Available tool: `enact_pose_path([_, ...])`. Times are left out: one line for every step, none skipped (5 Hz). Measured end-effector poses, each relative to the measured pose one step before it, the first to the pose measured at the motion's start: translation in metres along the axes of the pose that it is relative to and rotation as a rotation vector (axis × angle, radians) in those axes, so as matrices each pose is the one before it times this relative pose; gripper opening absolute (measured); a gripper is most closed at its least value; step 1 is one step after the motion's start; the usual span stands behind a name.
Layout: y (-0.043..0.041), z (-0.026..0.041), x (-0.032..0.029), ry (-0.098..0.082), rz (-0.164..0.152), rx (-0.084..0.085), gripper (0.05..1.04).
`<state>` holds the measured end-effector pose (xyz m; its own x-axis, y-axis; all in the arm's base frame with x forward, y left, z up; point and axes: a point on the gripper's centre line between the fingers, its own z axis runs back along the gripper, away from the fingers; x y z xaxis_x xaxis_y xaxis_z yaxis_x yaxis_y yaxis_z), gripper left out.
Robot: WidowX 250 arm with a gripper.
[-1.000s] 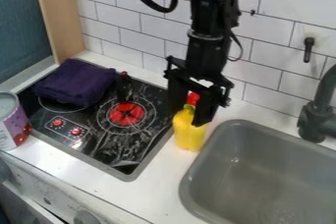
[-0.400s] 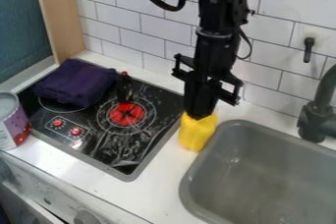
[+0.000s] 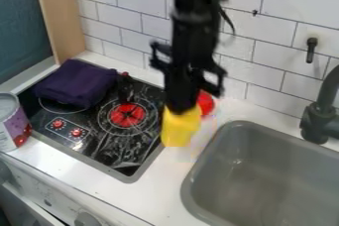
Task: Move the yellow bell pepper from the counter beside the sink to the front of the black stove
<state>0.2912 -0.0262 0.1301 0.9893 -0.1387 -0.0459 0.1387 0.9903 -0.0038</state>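
Right now the black gripper (image 3: 179, 107) is near the middle of the frame, its jaws pinching the upper part of a yellow bottle (image 3: 180, 129), which sits below it, between the cooktop and the sink. A rounded red piece (image 3: 206, 103) shows just right of the gripper; whether it belongs to the bottle, I cannot tell. Left of centre lies the black cooktop (image 3: 112, 143) with a red burner disc (image 3: 128, 115), and a folded purple cloth (image 3: 75, 83) rests on its upper left part. At the left edge stands a can (image 3: 13, 121). The grey sink (image 3: 248, 170) fills the lower right, beside a dark faucet (image 3: 321, 116) at the right edge.
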Motion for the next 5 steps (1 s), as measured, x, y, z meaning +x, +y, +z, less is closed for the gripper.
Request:
enact_pose_path([0.03964,0.00585,-0.01952,-0.0161,0.0938,-0.0756,0.107])
enact_pose_path([0.02581,0.00194,-0.00528,-0.0004,0.0519,-0.0126,0.107])
enact_pose_path([0.02172,0.00361,-0.00506,0.0048,0.0444,-0.0112,0.107])
enact_pose_path([0.01131,-0.00576,-0.00124,0.0194,0.0190,-0.0096,0.107])
enact_pose_path([0.00807,-0.01149,0.00205,0.0133,0.0048,-0.0337,0.107])
